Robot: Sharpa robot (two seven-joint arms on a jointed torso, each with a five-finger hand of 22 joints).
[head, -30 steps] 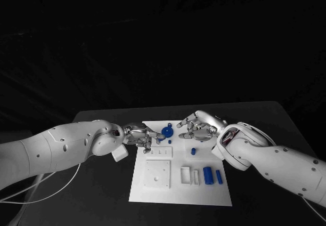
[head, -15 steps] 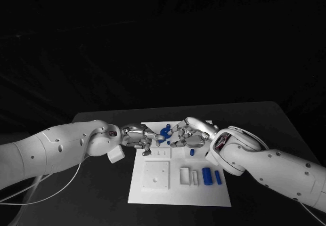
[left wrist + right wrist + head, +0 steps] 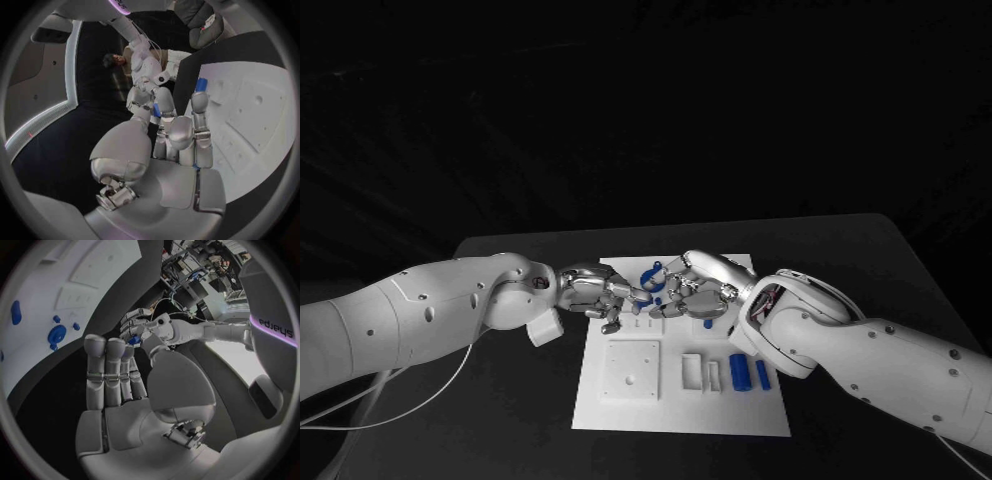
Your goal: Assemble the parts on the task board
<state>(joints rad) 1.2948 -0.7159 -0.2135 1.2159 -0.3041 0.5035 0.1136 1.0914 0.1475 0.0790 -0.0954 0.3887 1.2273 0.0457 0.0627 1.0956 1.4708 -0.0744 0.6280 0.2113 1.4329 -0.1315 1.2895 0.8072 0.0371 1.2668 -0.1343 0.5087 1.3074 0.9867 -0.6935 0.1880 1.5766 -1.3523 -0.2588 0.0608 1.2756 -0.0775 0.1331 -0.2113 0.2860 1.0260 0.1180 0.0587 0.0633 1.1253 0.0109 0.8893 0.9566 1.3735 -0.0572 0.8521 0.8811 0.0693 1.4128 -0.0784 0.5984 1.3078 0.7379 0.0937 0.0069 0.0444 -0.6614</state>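
The white task board [image 3: 727,412] lies mid-table. My left hand [image 3: 596,291] is over its far left corner and pinches a small blue part [image 3: 643,293], which also shows at its fingertips [image 3: 157,110]. My right hand [image 3: 692,286] has come in close from the right, and its outstretched fingers [image 3: 111,371] reach to the left hand [image 3: 134,326] and the blue part [image 3: 133,340]; I see nothing gripped in it. A round blue part [image 3: 651,269] stands at the board's far edge, also seen in the right wrist view [image 3: 57,334].
Two blue cylinders [image 3: 740,372] [image 3: 763,375] and white blocks [image 3: 692,372] lie in the board's near right area. A square white plate [image 3: 632,370] sits at its near left. A small blue piece [image 3: 708,322] lies under the right wrist.
My right hand has moved left across the far part of the board until it meets my left hand. The left hand has barely moved and keeps the small blue part.
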